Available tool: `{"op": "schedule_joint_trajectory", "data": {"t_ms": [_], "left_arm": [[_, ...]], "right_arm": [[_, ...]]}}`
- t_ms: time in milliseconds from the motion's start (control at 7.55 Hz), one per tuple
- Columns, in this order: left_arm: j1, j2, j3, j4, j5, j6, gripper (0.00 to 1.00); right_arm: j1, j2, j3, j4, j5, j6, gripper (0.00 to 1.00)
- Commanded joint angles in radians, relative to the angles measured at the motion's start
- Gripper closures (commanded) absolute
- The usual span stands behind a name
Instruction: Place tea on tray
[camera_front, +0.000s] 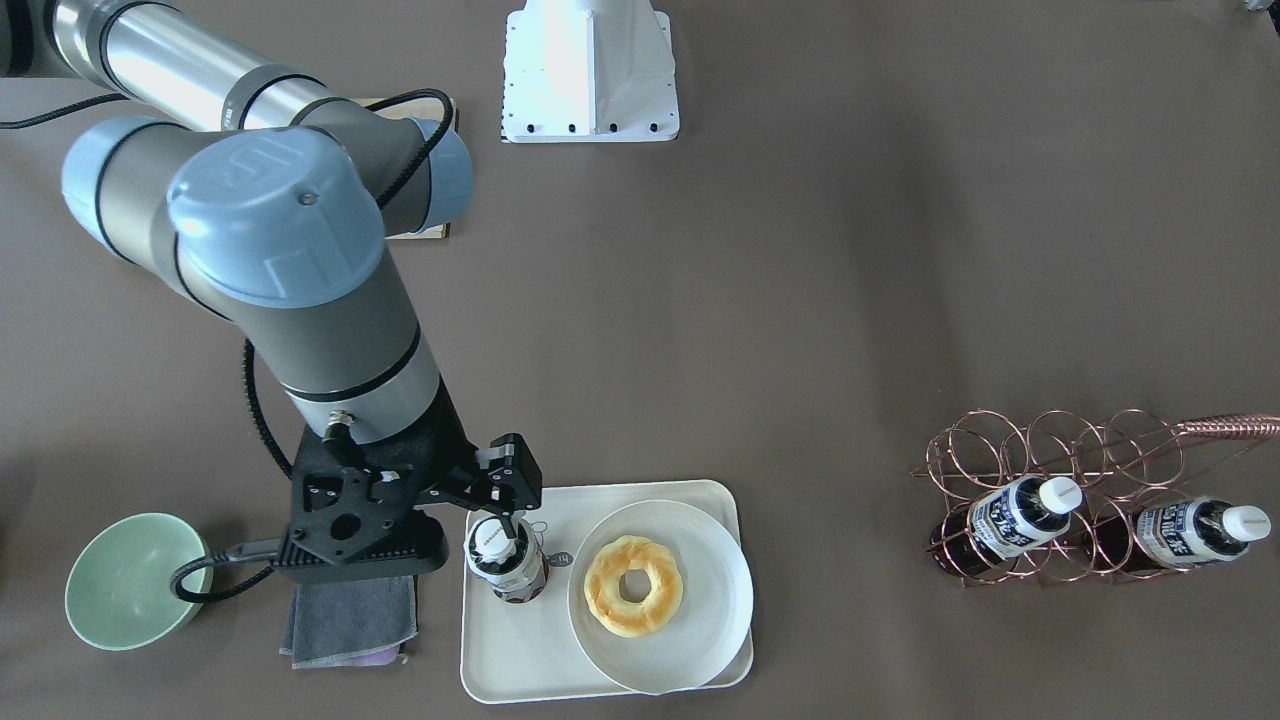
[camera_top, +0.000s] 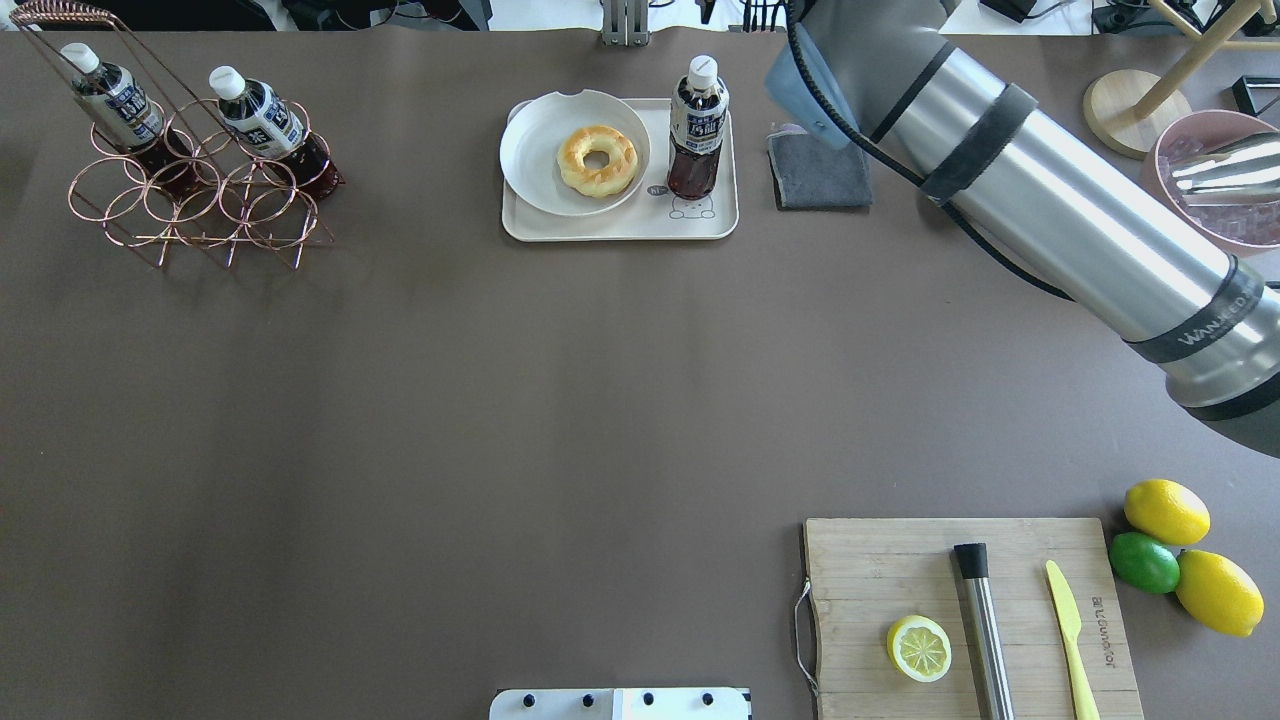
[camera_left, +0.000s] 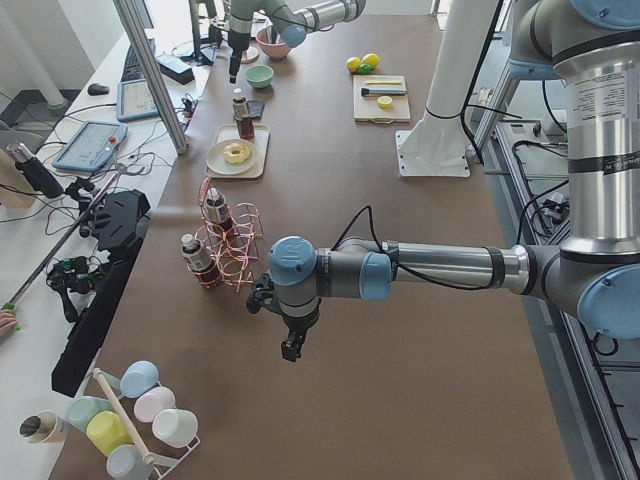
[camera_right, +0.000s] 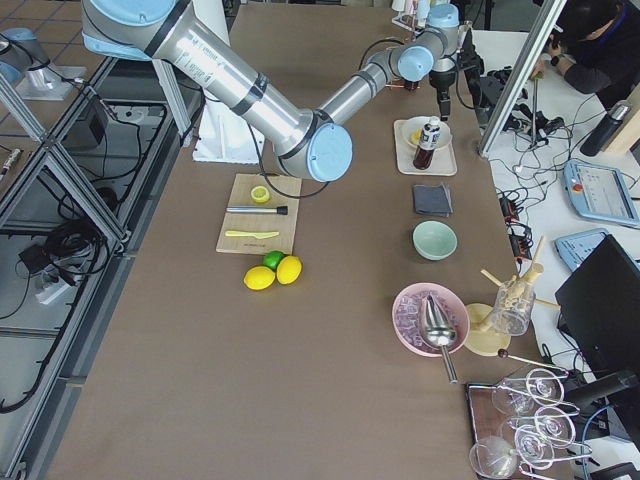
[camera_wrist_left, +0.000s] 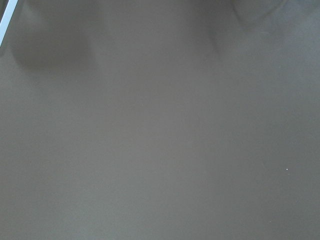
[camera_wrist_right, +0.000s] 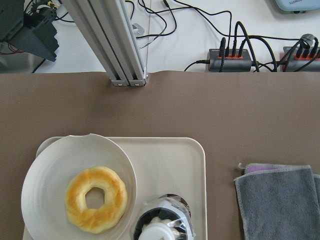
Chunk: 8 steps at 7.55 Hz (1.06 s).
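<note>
The tea (camera_front: 507, 570) stands upright on the tray (camera_front: 520, 660), at the lower middle of the front-facing view. It is close to the tray's left edge there and just beside the round plate (camera_front: 700, 620) with the doughnut (camera_front: 633, 585). In the overhead view a thin strip of tray shows between bottle and plate. I judge the placing itself done.

My right gripper (camera_front: 508, 525) hangs over the white cap. The two side views suggest it is just above the cap and not around it, and the right wrist camera shows the cap at its bottom edge with no fingers beside it. I see the fingers only edge-on, so I cannot tell how wide they stand.

The risk now is the retreat. The bottle is tall on a narrow base, so if I swing sideways before I rise clear, a fingertip could catch the cap. That would tip it onto the plate or over the tray's edge towards the grey cloth (camera_front: 350, 620) and the green bowl (camera_front: 125, 580).

Two like bottles sit in the copper wire rack (camera_front: 1050, 450) at lower right, well apart. The left gripper (camera_left: 292, 347) shows only in the left side view, over bare table, and I cannot tell its fingers' state.
</note>
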Motion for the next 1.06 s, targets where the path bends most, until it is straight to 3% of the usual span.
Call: {"op": "schedule_joint_trajectory", "data": {"t_ms": [0,265,530,927], "left_arm": [[0.000,0.000,0.000,0.002,-0.001,0.000,0.01],[0.000,0.000,0.000,0.000,0.001,0.000,0.01],[0.000,0.000,0.000,0.002,0.001,0.000,0.01],[0.000,0.000,0.000,0.005,-0.001,0.000,0.01]], "right_arm": [[0.057,-0.237,0.299,-0.164,0.050,-0.137,0.00],[0.095,-0.509,0.507,-0.157,0.049,-0.284,0.00],[0.155,-0.737,0.613,-0.148,0.038,-0.473,0.00],[0.301,-0.959,0.609,-0.152,0.053,-0.805,0.00]]}}
